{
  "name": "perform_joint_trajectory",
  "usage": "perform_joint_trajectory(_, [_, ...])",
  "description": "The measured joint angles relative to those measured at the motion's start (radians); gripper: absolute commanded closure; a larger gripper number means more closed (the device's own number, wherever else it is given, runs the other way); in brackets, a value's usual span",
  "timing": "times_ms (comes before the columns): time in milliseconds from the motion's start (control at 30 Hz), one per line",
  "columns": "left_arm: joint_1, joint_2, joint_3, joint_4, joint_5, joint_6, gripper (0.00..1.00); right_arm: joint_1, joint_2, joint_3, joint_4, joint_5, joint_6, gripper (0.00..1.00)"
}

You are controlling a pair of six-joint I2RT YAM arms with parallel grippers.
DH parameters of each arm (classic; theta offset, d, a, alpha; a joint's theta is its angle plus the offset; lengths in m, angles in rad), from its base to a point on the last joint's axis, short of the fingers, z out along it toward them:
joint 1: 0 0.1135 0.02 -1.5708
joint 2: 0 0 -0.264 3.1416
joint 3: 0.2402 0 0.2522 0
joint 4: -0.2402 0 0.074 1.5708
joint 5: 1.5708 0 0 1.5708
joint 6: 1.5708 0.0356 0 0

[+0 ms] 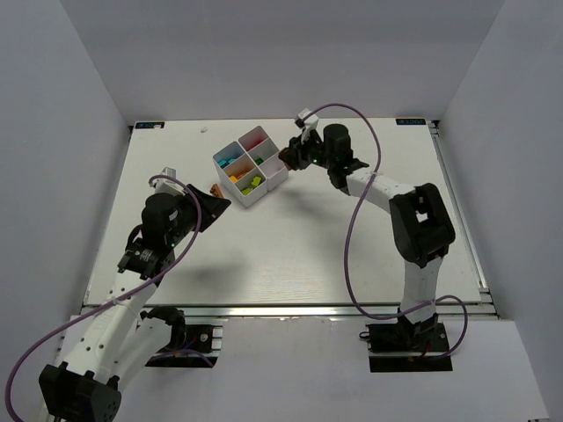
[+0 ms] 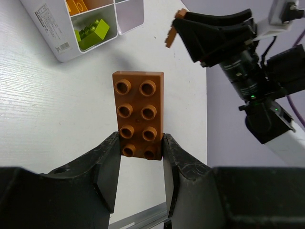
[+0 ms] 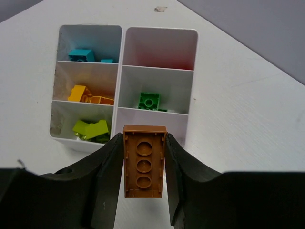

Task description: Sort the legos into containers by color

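Sorting looks nearly finished. The white tray (image 3: 123, 47) shows six cells in the right wrist view. Its left column holds cyan bricks (image 3: 81, 55), yellow and orange bricks (image 3: 78, 92) and lime bricks (image 3: 88, 128). In the right column a green brick (image 3: 149, 100) lies in the middle cell, the far cell holds something red, and the near one is partly hidden.

What appears left is brown. The right gripper (image 3: 144, 143) hangs at the tray's edge, its jaws clamped on a brown brick (image 3: 144, 162) held underside up, just before the near right cell. The left gripper (image 2: 140, 148) sits close to the tray's other side, jaws closed on the end of a second brown brick (image 2: 138, 105), studs facing its camera; that brick is lifted off the table (image 1: 352, 255).

No brown piece shows in any cell, and the overhead view shows no loose bricks lying about, so placing these two in a free cell would likely finish the job.
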Motion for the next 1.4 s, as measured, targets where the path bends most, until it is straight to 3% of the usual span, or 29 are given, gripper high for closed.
perform_joint_trajectory(267, [0.0,0.0,0.003,-0.022,-0.015,0.0,1.0,0.061,0.133,0.039,0.168,0.021,0.027,0.97])
perform_joint_trajectory(733, [0.0,0.036,0.006,-0.029,-0.022,0.001,1.0,0.06,0.251,0.106,0.292,0.033,0.036,0.82])
perform_joint_trajectory(1033, [0.0,0.053,0.024,-0.036,-0.023,0.001,1.0,0.06,0.281,0.111,0.317,0.032,0.035,0.68])
perform_joint_trajectory(1167, [0.0,0.053,0.024,-0.036,-0.023,0.001,1.0,0.06,0.281,0.111,0.339,0.031,0.035,0.57])
perform_joint_trajectory(1400, [0.0,0.058,0.036,-0.035,-0.022,0.001,1.0,0.06,0.281,0.111,0.349,0.028,0.031,0.52])
